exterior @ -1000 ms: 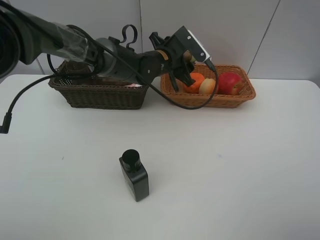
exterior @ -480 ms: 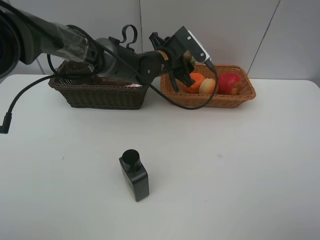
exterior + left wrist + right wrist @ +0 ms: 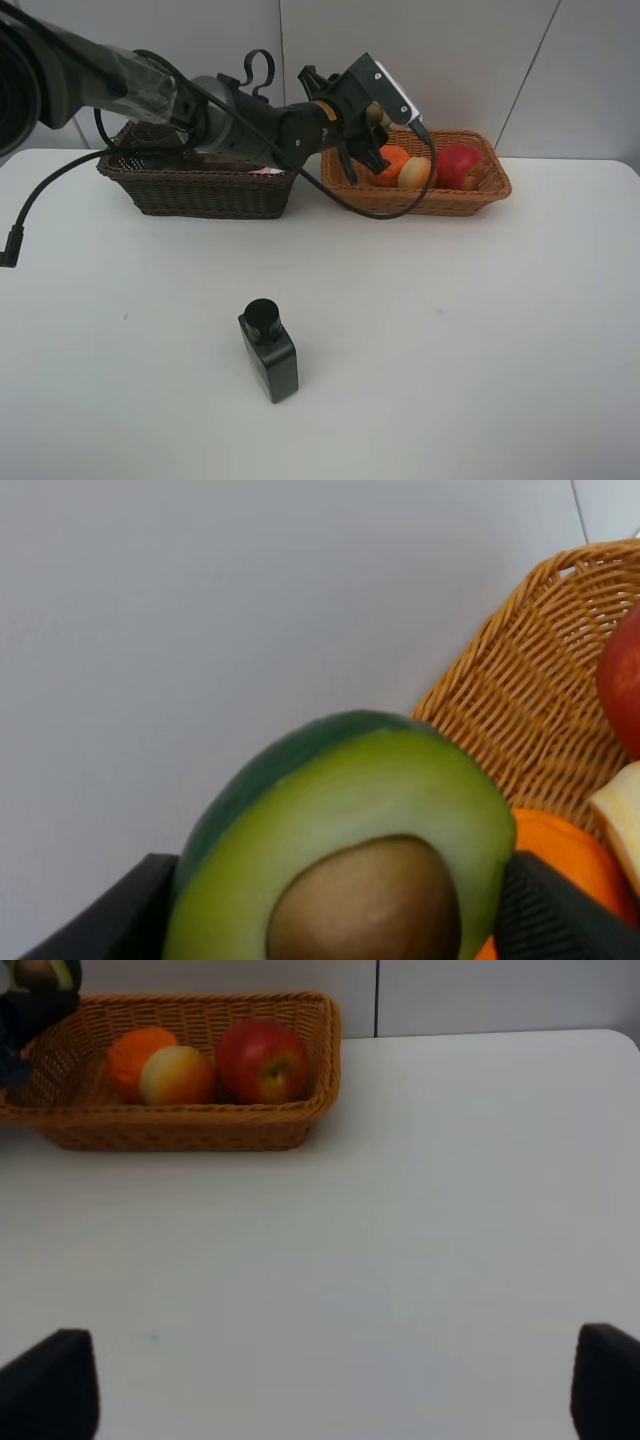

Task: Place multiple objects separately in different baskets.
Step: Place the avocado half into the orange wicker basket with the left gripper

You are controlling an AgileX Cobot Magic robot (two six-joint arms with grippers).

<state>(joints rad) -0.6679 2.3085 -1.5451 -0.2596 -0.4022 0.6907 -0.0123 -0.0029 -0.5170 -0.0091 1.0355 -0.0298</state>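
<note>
- The halved green avocado [image 3: 350, 850] shows dark green skin, pale yellow-green flesh and a brown pit. It fills the space between the left gripper's [image 3: 335, 905] two dark fingers, which grasp it on both sides.
- In the high view the left gripper [image 3: 362, 150] hangs over the 9 o'clock end of the light orange-tan basket [image 3: 490, 190]; the avocado there is mostly hidden behind the wrist.
- The basket holds the orange tangerine [image 3: 392, 163], the orange-yellow peach [image 3: 414, 172] and the red apple [image 3: 457, 165] in a row.
- The black square bottle [image 3: 268, 349] stands on the white table [image 3: 480, 340], toward 6 o'clock, well apart from both baskets.
- The dark brown basket [image 3: 195, 185] sits at 10 o'clock; the arm hides most of its contents.
- The right gripper [image 3: 320, 1390] stands released, with only its finger ends showing, over bare table.
</note>
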